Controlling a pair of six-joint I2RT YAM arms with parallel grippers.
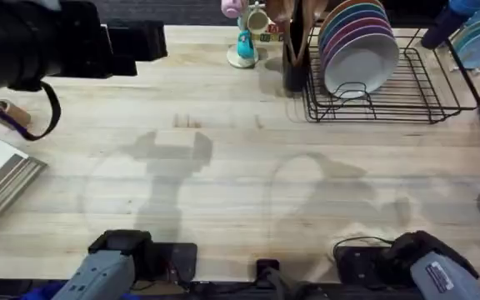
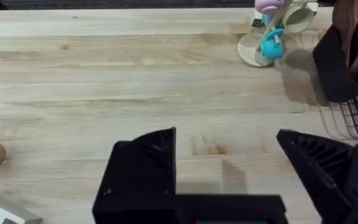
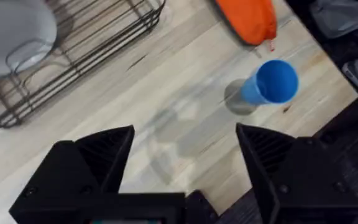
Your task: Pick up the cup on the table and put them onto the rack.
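One small bright blue plastic tumbler (image 3: 271, 82) is standing at the pale wooden counter's (image 3: 185, 93) right edge; right gripper (image 3: 185, 158) is hovering wide open, empty. Light, slippery; grasp mid-wall.

The right arm's black two-finger claw (image 3: 185, 158) hangs spread apart above the pale wooden table (image 3: 166, 93). Beyond its fingertips the small blue plastic cup (image 3: 267, 84) stands upright, near an orange object (image 3: 247, 18) and well apart from the black wire rack (image 3: 79, 43).

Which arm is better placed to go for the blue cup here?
The right. Its wrist view has the blue cup standing upright on the table just beyond its open fingers, with the rack nearby. The left gripper, also open, faces bare wood.
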